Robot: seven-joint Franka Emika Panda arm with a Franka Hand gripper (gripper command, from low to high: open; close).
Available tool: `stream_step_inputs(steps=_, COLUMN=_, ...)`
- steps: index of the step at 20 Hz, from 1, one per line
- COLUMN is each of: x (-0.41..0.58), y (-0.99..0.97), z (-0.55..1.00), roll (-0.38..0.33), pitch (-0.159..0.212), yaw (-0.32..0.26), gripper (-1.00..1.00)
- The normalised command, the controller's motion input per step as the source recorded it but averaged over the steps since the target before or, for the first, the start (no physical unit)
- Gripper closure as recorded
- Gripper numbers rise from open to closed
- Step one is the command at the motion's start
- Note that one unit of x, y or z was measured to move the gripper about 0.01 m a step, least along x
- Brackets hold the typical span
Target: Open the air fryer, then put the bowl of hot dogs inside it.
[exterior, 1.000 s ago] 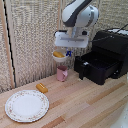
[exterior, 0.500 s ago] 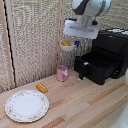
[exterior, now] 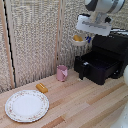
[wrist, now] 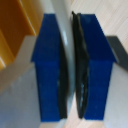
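Observation:
The black air fryer (exterior: pixel 111 50) stands at the exterior view's right with its drawer (exterior: pixel 96 67) pulled out; the handle (exterior: pixel 81 74) sticks out from the drawer front. My gripper (exterior: pixel 88 38) hangs high in the air, up and to the exterior view's left of the open drawer. It is shut on the rim of the white bowl (exterior: pixel 78 41), which holds orange-yellow hot dogs (exterior: pixel 78 37). In the wrist view the blue fingers (wrist: pixel 47 65) pinch the bowl's thin white wall (wrist: pixel 66 55), with hot dogs (wrist: pixel 15 30) beside it.
A pink cup (exterior: pixel 62 73) stands on the wooden table just to the exterior view's left of the drawer. A floral-rimmed plate (exterior: pixel 26 105) lies at the near left, with a lone sausage piece (exterior: pixel 42 88) beside it. A woven screen (exterior: pixel 40 35) backs the scene.
My gripper has carried the bowl up and toward the exterior view's right, from above the pink cup to higher and closer to the air fryer.

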Motion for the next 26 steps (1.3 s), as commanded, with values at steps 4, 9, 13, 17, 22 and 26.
stream_step_inputs(steps=4, x=0.011, y=-0.7, z=-0.05, roll=0.0, pitch=0.003, yaw=-0.192, gripper=1.0)
stream_step_inputs(steps=9, x=0.103, y=-0.71, z=-0.11, roll=0.0, pitch=0.071, yaw=-0.169, gripper=1.0)
stream_step_inputs(steps=13, x=0.309, y=-0.62, z=-0.15, roll=0.0, pitch=0.176, yaw=-0.174, gripper=1.0)
stream_step_inputs(steps=17, x=0.369, y=-0.61, z=-0.15, roll=0.0, pitch=0.199, yaw=-0.149, gripper=1.0)
stream_step_inputs(steps=22, x=0.367, y=-0.56, z=-0.05, roll=0.0, pitch=0.152, yaw=-0.107, gripper=1.0)
stream_step_inputs(steps=26, x=0.223, y=-0.21, z=-0.19, roll=-0.017, pitch=0.112, yaw=-0.018, gripper=1.0)
